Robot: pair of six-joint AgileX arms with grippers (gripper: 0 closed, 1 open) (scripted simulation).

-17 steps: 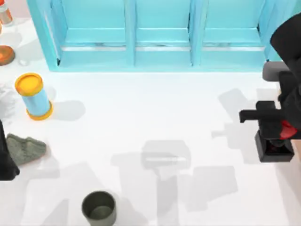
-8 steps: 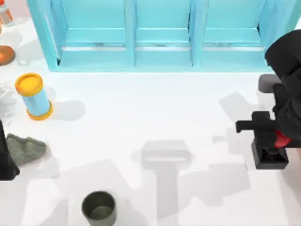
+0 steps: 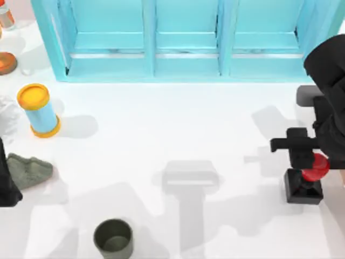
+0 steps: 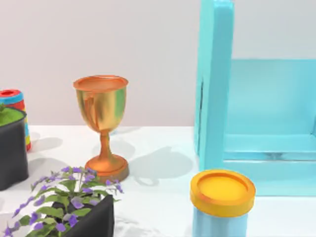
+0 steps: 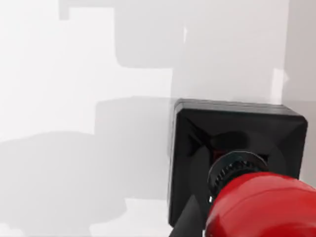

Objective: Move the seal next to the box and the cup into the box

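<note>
The seal (image 3: 305,182) is seen near the counter's (image 3: 161,140) right edge, its black block resting on the white surface and its red knob directly beneath the right hand (image 3: 311,162). The knob is partly covered by that hand; whether the fingers are pinching it cannot be told. The right arm is reached in from the right edge, angled down over the seal. The cup (image 3: 113,238) stands well apart, toward the front left. The left arm is parked at the left edge.
</note>
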